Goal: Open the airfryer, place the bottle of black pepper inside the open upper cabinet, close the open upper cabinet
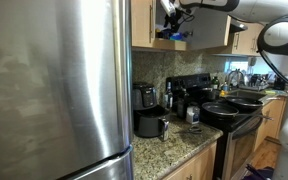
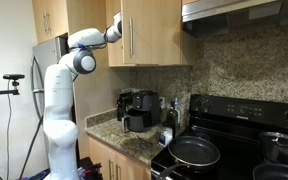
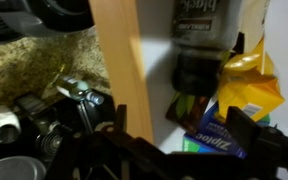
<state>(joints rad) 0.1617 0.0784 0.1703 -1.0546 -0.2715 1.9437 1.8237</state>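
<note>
The airfryer (image 1: 150,122) (image 2: 135,112) stands on the granite counter with its black drawer pulled out. My gripper (image 3: 182,140) is open and empty, up at the open upper cabinet (image 1: 206,30), as both exterior views show (image 1: 169,18) (image 2: 112,32). In the wrist view the black pepper bottle (image 3: 206,35) stands inside the white cabinet, beyond my fingertips and apart from them. Next to it are a yellow bag (image 3: 250,82) and a blue Ziploc box (image 3: 222,128). A wooden cabinet edge (image 3: 119,60) runs along the left of the opening.
A steel fridge (image 1: 54,90) fills the foreground. A black stove (image 2: 214,150) carries pans (image 2: 194,152). A coffee machine (image 1: 176,98) and small bottles stand on the counter near the airfryer. A range hood (image 2: 244,12) hangs above the stove.
</note>
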